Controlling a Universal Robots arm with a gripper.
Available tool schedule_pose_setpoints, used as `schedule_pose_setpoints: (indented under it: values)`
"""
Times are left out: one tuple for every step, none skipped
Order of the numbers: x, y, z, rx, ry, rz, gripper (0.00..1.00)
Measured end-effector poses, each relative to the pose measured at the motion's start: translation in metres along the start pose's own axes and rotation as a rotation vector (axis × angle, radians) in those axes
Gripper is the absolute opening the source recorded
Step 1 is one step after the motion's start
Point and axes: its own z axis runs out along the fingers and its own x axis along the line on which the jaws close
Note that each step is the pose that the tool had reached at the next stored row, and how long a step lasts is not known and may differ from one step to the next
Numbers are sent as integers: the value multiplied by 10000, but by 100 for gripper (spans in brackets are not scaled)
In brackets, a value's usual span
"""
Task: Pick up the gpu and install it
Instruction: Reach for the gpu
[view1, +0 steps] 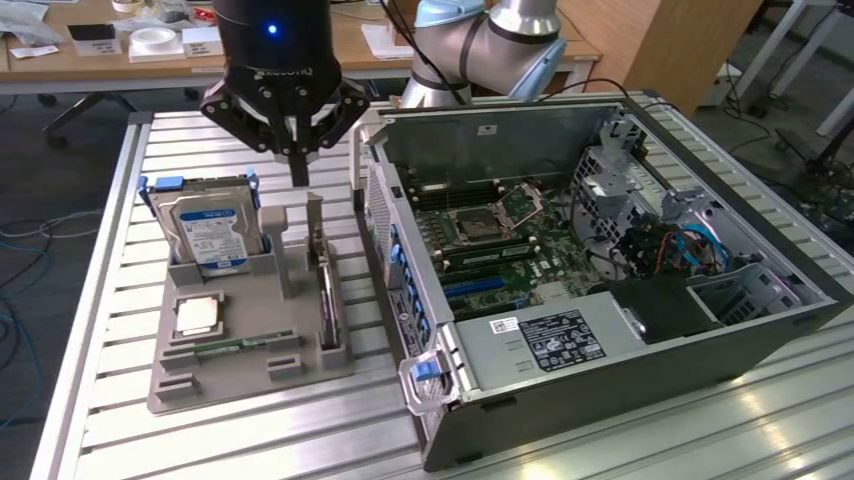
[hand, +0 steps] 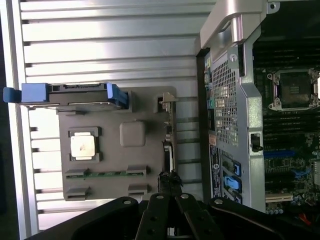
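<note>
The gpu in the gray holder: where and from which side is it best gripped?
Grip the gpu probably by its upper long edge, from straight above, fingers pinching its flat faces. It stands on edge in a slot of the holder, hard drive on one side, computer case on the other, leaving only the top free.

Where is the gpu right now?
In the exterior view's left half, the gpu stands on edge in the gray holder, between the hard drive and the computer case, below the gripper.
</note>
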Motion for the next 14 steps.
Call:
schedule_pose_setpoints:
  values:
    - [3,-12,0,0,-1,0,11]
    - [6,-26,0,0,0,0,11]
    - [8,-41,0,1,0,0,11]
    - [11,-56,0,0,-1,0,11]
    - [14,-70,-1,0,0,0,11]
    - [18,-83,0,0,0,0,11]
    - [21,-95,0,0,0,0,11]
    - [24,-104,0,0,-1,0,11]
    - [24,-106,0,0,0,0,11]
    - [24,-106,0,0,0,1,11]
    - [24,-106,0,0,0,1,11]
    - [24,-106,0,1,0,1,11]
    - [23,-111,0,1,0,-1,11]
    - [23,-120,0,0,0,-2,11]
